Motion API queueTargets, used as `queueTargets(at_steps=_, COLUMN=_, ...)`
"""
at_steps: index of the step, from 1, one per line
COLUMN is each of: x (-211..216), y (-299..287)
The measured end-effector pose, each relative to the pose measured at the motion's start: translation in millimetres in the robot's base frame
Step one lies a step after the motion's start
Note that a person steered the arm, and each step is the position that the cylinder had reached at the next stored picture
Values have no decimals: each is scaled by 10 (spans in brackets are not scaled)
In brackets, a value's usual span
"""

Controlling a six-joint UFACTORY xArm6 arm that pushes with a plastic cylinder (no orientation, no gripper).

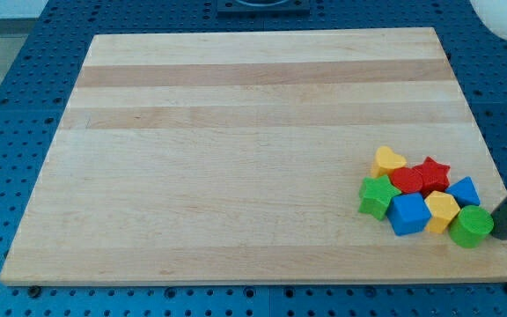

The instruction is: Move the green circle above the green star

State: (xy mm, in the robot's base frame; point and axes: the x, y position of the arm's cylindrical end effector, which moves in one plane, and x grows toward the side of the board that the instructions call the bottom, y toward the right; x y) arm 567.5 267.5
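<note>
- My tip: lower end of a dark rod coming in from the view's right edge, resting on the board near its lower right corner, touching or just beside the right side of the green circle.
- No jaws on this rod, so nothing spread, pressed together or pinching; only the blunt end against the block's side.
- Green circle: rightmost and lowest of the cluster, at the view's bottom right, touching the yellow block on its left.
- Blue block: just above the green circle, partly hidden behind the yellow block.
- Blue cube: left of the yellow block, pressed against it.
- Green star: at the cluster's left end, touching the blue cube, well to the left of the green circle and slightly higher in the view.
- Red block and red star: side by side behind the front row, the star to the right.
- Yellow heart: topmost left of the cluster, just above the green star.
- Wooden board: pale, lying on a blue perforated table.
</note>
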Motion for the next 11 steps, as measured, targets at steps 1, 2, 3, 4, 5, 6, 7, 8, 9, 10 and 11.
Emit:
queueTargets(at_steps=1, x=-21, y=-30)
queueTargets(at_steps=2, x=80, y=-131)
queueTargets(at_steps=3, x=216, y=-235)
queueTargets(at_steps=4, x=237, y=-242)
queueTargets(at_steps=5, x=238, y=-340)
queueTargets(at_steps=6, x=270, y=-517)
queueTargets(at_steps=7, x=407, y=-663)
queueTargets(at_steps=8, x=441, y=-840)
queueTargets(at_steps=9, x=404, y=-1009)
queueTargets(at_steps=10, x=395, y=-1252)
queueTargets(at_steps=11, x=376, y=-1512)
